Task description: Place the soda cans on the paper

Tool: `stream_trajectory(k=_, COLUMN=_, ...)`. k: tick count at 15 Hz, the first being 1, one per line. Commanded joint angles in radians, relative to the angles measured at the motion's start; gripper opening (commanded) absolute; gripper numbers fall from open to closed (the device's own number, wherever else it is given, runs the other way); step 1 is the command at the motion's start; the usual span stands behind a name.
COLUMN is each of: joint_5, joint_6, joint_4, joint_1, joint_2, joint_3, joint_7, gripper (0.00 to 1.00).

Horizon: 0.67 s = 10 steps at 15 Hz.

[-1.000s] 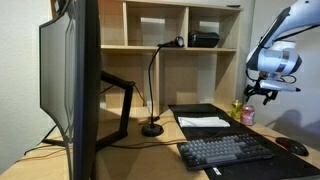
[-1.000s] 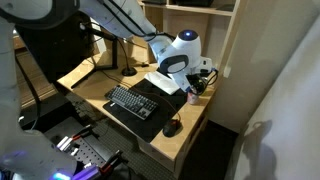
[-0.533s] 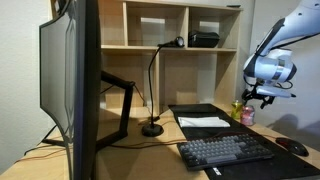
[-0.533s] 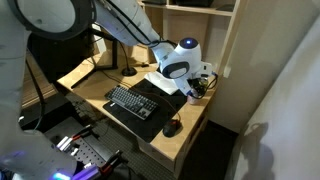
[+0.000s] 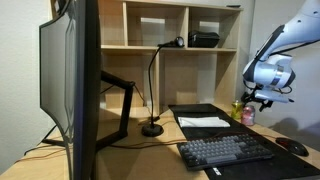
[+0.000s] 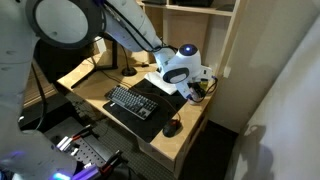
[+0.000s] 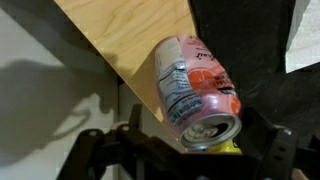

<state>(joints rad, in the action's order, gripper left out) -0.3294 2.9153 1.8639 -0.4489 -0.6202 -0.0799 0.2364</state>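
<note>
- Wooden desk [image 5: 160, 140] under a shelf unit [image 5: 160, 30] is filling both exterior views. A monitor [image 5: 65, 90] is blocking the nine o'clock side, a lamp [image 5: 152, 90] is standing mid-desk, and a keyboard [image 5: 225, 150] and mouse [image 5: 293, 147] are sitting toward five o'clock.
- We are finding the paper [image 5: 203, 122] lying flat behind the keyboard on a black mat [image 7: 240, 40], with nothing on it.
- Both cans are standing off the sheet, at its three o'clock, near the desk's corner. The pink-red can [image 5: 247, 115] has the yellow-green can [image 5: 238, 108] just beside it, and we cannot tell whether they are touching.
- The gripper [image 5: 262, 97] is hanging just above the pair, at about one o'clock of them.
- In the wrist view the pink-red can is filling the centre, its silvery top pointing toward six o'clock. A sliver of the yellow-green can is peeking out at its five o'clock.
- The fingers [image 7: 88, 150] are showing at seven and five o'clock of that view, spread wide and clear of the can, so the claw is released and carrying nothing.
- We are judging this to be the approach. The claw is lining up over the pink-red can, probably because that one sits most squarely under it. Neither can is placed yet.
- The descent is going to need the fingers straddling one can without nudging its neighbour, since light cans tip easily and the desk edge is close.
- A white corner of the paper is showing at one o'clock in the wrist view, so the carry should be heading that way.
</note>
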Motion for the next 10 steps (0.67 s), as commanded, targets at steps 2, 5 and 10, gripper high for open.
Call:
stream_trajectory(k=2, joint_5=-0.007, joint_6=0.039, joint_4=-0.031, joint_1=-0.05, joint_2=-0.032, joint_3=-0.057, joint_7=0.017, gripper=1.0)
stream_trajectory(k=5, joint_5=0.0, joint_6=0.05, joint_4=-0.042, joint_1=-0.062, joint_2=-0.041, joint_3=-0.071, joint_7=0.019, gripper=1.0)
stream_trajectory(k=10, joint_5=0.001, joint_6=0.042, joint_4=-0.053, joint_1=-0.083, joint_2=-0.044, joint_3=-0.093, joint_7=0.031, gripper=0.75)
